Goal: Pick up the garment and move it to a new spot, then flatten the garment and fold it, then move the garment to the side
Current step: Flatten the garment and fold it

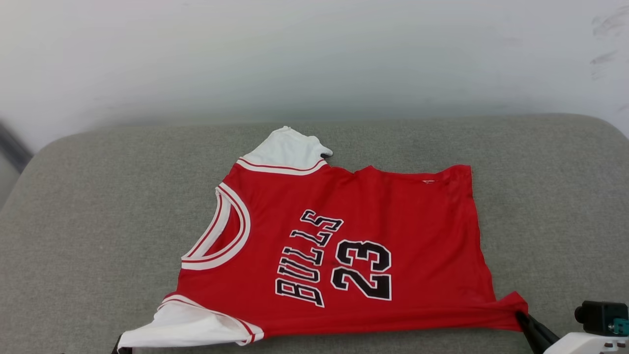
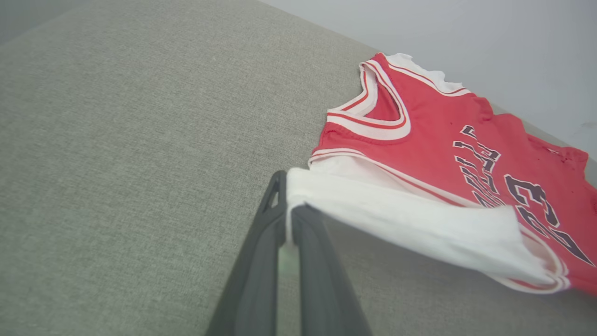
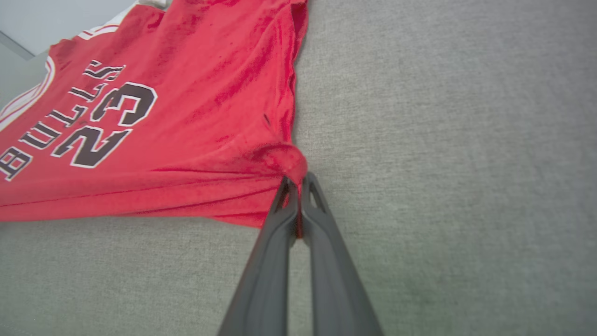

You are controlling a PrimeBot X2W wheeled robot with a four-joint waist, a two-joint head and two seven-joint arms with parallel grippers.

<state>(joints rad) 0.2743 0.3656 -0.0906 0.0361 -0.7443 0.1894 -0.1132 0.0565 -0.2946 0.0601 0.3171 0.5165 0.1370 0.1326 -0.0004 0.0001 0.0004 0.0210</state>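
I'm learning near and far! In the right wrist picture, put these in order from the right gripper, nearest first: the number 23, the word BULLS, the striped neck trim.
From the right gripper, shut on the garment corner:
1. number 23, just left.
2. word BULLS, further left.
3. neck trim, left edge.

Left claw pinches garment by white sleeve, seemingly raised.

Right wrist view: garment cut by left, top edges
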